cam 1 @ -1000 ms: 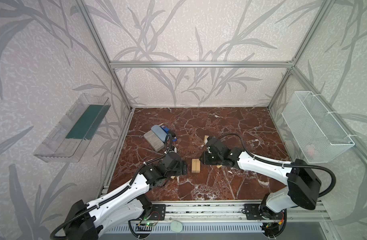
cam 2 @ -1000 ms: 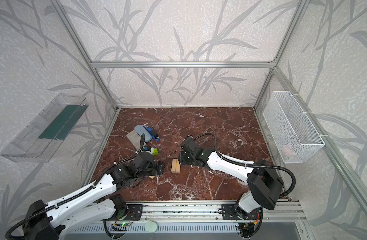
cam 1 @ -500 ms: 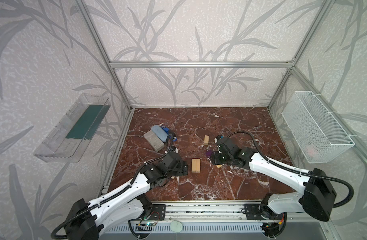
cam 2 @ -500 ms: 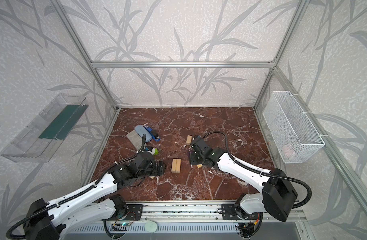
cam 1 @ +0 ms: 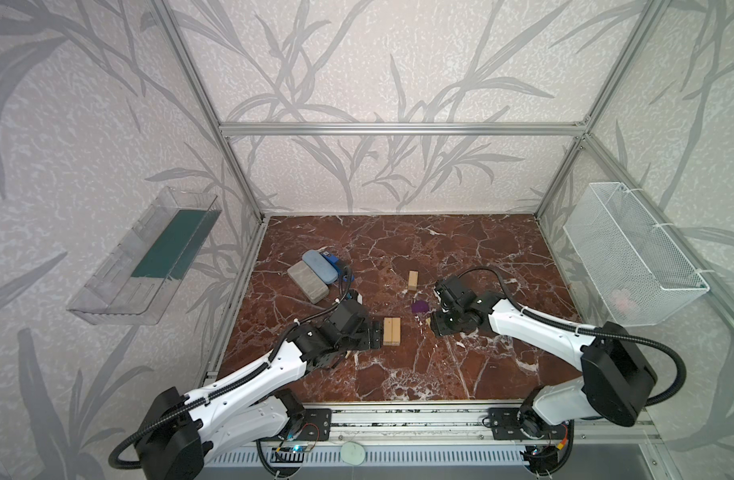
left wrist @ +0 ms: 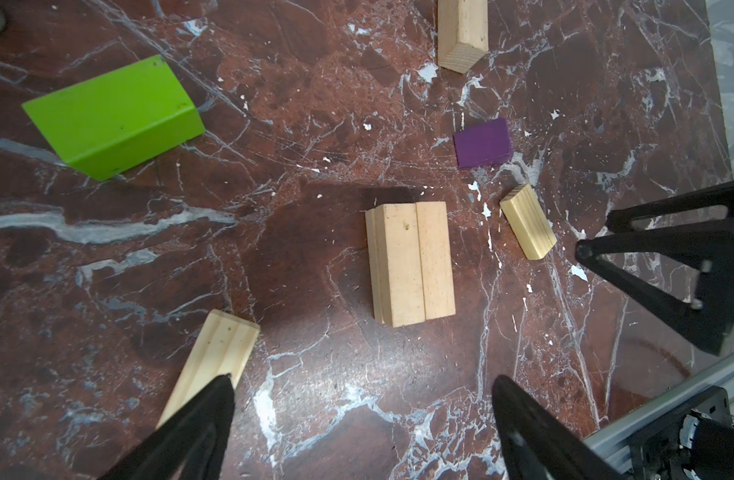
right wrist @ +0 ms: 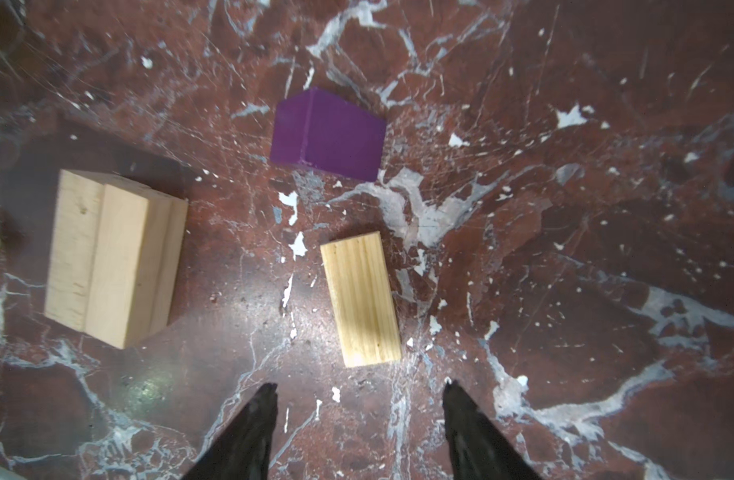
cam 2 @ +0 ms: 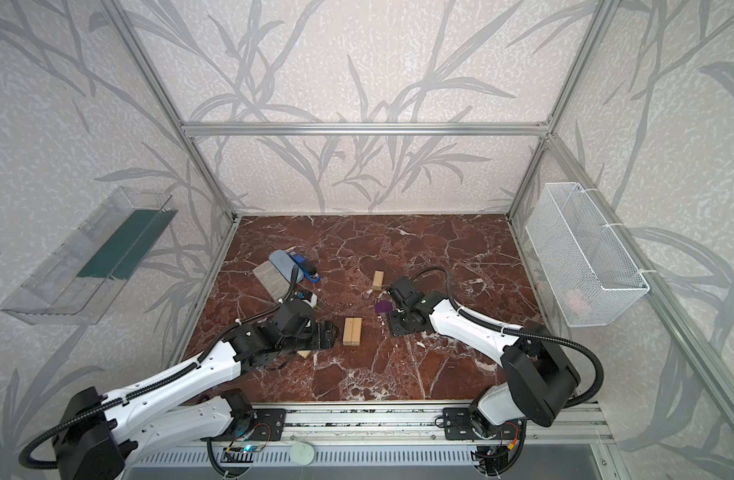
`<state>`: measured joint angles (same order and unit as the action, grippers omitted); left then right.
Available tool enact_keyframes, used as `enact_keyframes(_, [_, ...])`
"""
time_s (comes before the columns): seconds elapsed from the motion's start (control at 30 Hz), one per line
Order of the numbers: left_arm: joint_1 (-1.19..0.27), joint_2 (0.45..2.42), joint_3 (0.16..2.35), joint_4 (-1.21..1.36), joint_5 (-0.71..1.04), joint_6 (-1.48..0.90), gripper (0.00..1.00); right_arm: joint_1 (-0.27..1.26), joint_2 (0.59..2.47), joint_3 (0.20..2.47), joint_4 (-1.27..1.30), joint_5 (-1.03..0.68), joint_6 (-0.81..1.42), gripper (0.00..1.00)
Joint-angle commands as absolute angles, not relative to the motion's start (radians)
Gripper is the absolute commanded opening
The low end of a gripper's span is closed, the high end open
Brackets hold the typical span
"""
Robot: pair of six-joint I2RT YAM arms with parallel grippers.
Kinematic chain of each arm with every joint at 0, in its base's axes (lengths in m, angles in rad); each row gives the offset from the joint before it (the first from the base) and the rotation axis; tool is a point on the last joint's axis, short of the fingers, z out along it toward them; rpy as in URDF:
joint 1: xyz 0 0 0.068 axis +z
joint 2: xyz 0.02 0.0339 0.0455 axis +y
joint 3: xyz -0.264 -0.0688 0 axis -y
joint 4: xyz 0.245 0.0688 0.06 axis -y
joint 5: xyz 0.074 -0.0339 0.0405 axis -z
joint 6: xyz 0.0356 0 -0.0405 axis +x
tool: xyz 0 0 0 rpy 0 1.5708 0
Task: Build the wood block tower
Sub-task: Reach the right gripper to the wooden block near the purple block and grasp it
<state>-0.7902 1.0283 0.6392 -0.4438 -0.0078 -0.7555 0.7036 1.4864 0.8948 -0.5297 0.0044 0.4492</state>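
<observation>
A low stack of pale wood blocks (cam 1: pixel 391 331) (cam 2: pixel 352 331) (left wrist: pixel 411 264) (right wrist: pixel 116 257) lies mid-floor, two bricks side by side on top. My left gripper (cam 1: pixel 373 334) (left wrist: pixel 363 382) stands open just left of it, empty; a loose wood brick (left wrist: pixel 215 361) lies under one finger. The purple block (cam 1: pixel 420 307) (right wrist: pixel 328 135) and a short wood block (left wrist: pixel 527 221) (right wrist: pixel 361 299) lie right of the stack. My right gripper (cam 1: pixel 438 328) (right wrist: pixel 359 386) hovers open over that short block, holding nothing. Another wood brick (cam 1: pixel 412 280) lies farther back. The lime-green brick (left wrist: pixel 111 116) lies by the left arm.
A grey-blue case (cam 1: pixel 318 262), a grey case (cam 1: pixel 307 284) and a blue-and-black stapler-like item (cam 1: pixel 332 262) sit at the back left. A wire basket (cam 1: pixel 631 253) hangs on the right wall, a clear tray (cam 1: pixel 145 257) on the left. The aluminium rail (cam 1: pixel 398 415) borders the front.
My right gripper has drawn back rightward from the stack to above the short wood block, and its jaws have widened. The purple block has come into view. The left arm has shifted slightly right, toward the stack.
</observation>
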Motion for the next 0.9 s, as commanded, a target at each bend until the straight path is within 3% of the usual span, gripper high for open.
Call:
enact_keyframes(0.0, [-0.801,1.048,0.678,-0.423,0.0,-0.75,0.95,0.7,1.525,0.916,-0.553,-0.017,0.399,0.64])
enact_keyframes(0.43, [-0.826,1.106,0.703,-0.377,0.009,-0.764,0.95,0.699,1.645,0.967,-0.535,0.016,0.37,0.65])
enact_keyframes(0.87, [-0.825,1.121,0.721,-0.359,0.015,-0.759,0.95,0.698,1.725,1.018,-0.536,0.04,0.333,0.52])
